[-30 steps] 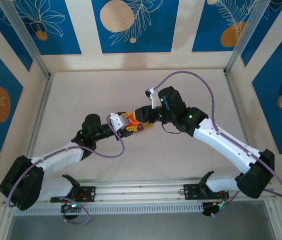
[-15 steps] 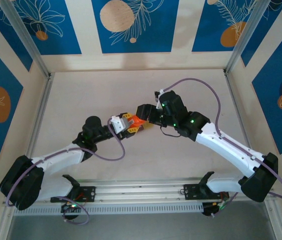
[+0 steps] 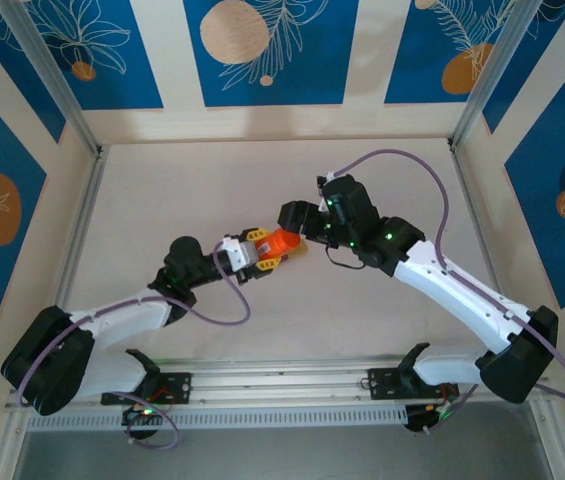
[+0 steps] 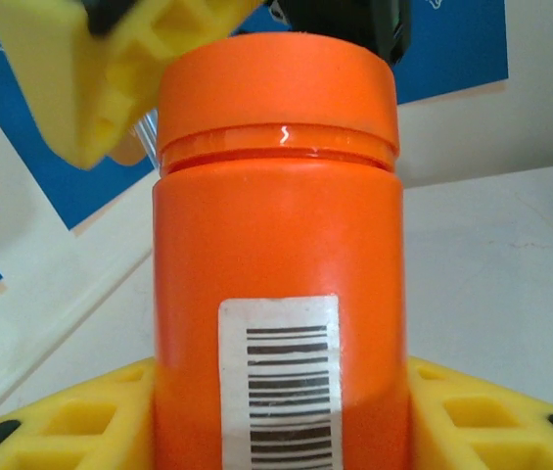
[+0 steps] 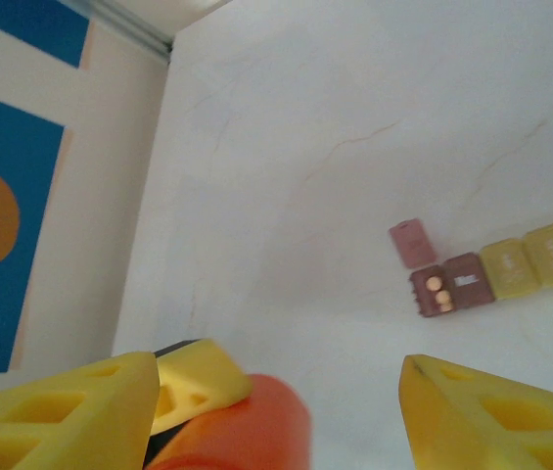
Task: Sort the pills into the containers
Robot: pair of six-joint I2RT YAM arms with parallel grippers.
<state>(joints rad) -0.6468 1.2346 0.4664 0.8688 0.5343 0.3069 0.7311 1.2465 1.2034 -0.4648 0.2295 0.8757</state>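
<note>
Containers (image 5: 486,275) hold three pills (image 5: 435,285); left gripper (image 3: 265,251) clamps one orange bottle (image 4: 276,245), right gripper (image 5: 278,370) spread

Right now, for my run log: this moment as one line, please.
left gripper: shut on orange bottle, lid on | right gripper: open by lid | containers: pills in reddish-brown cell

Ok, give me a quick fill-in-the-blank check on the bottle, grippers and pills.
1. The left gripper grips a bottle coloured ___.
2. The bottle's cap is ___ (on/off).
3. The right gripper stands ___ (open/shut).
4. Of the containers, the one holding pills is coloured ___.
Missing: orange; on; open; reddish-brown.
</note>
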